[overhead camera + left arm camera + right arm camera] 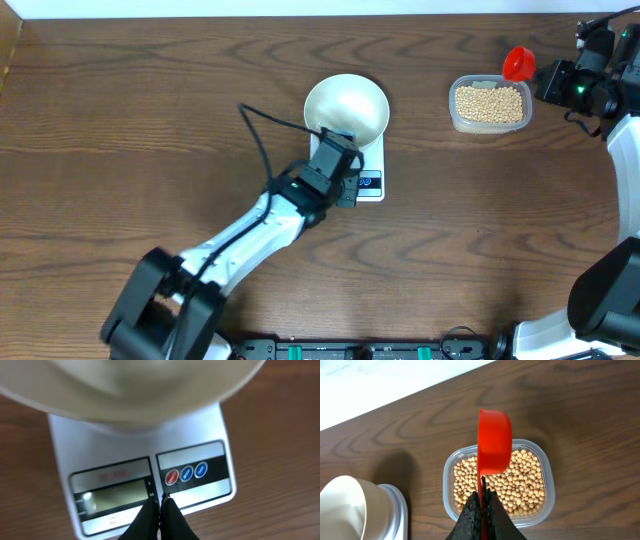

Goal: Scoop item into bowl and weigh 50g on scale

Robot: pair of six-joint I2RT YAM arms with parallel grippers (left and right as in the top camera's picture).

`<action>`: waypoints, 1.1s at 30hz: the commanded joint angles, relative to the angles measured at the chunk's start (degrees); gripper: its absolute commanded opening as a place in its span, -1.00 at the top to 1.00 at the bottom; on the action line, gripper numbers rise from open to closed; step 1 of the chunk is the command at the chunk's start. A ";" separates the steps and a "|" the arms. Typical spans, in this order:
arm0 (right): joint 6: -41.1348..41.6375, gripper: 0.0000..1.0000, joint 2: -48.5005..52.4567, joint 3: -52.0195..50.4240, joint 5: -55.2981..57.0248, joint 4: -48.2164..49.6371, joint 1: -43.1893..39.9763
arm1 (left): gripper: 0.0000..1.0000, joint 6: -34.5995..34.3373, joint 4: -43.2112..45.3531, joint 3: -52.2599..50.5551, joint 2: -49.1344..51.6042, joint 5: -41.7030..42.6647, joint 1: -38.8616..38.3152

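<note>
So, overhead: your glossy white bowl (346, 105) sits empty on the scale (374, 160), and the beans (490, 103) are all in the clear tub (453, 105). Left wrist: left hand (161, 505) is clenched, tips by the buttons (186, 473). Press crooked and you'll shove the scale. Right wrist: right hand (482, 507) grips the red plastic scoop (494, 440). Tilt it and nothing rolls onto the desk (595, 410): it's empty.

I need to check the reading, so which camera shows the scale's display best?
The left wrist view: the display faces the camera up close, though its digits look blurred. Overhead, the left gripper largely hides it. The right wrist view shows only the scale corner under the bowl.
</note>
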 commanded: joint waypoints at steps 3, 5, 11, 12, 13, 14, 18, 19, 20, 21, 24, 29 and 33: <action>-0.81 0.98 -0.24 0.44 -0.20 -0.28 0.24 | 0.86 3.61 2.86 1.25 5.99 -0.17 -0.04; -0.79 0.98 -0.24 0.44 -0.20 -0.74 0.24 | 0.85 3.80 4.55 1.25 7.74 0.26 -0.15; -1.70 0.98 -0.24 0.44 -0.20 -1.42 0.24 | 0.86 3.89 6.58 1.25 9.31 2.60 -0.44; -1.70 0.98 -0.24 0.44 -0.20 -1.40 0.24 | 0.86 4.00 7.08 1.25 9.31 2.58 -0.50; -1.70 0.98 -0.24 0.44 -0.20 -1.40 0.24 | 0.86 4.00 7.48 1.25 9.31 2.62 -0.52; -1.86 0.98 -0.24 0.44 -0.22 -1.40 0.24 | 0.86 4.00 7.80 1.25 9.31 2.60 -0.52; -1.88 0.98 -0.24 0.44 -0.20 -1.40 0.24 | 0.86 4.00 8.35 1.22 9.68 2.58 -0.52; -1.88 0.98 -0.24 0.44 -0.20 -1.40 0.24 | 0.86 3.98 8.52 1.22 9.84 2.60 -0.52; -1.88 0.98 -0.24 0.44 -0.20 -1.42 0.24 | 0.86 3.98 8.74 1.22 10.10 2.60 -0.52; -1.88 0.98 -0.24 0.44 -0.20 -1.44 0.24 | 0.85 3.98 8.90 1.22 10.32 2.60 -0.52; -2.29 0.98 -0.24 0.44 -0.20 -1.55 0.24 | 0.85 3.96 9.49 1.22 10.95 2.60 -0.52; -2.29 0.98 -0.24 0.44 -0.20 -1.62 0.24 | 0.86 3.93 9.64 1.22 11.28 2.64 -0.52; -2.29 0.98 -0.24 0.44 -0.20 -1.62 0.24 | 0.85 3.93 9.64 1.22 11.37 2.62 -0.52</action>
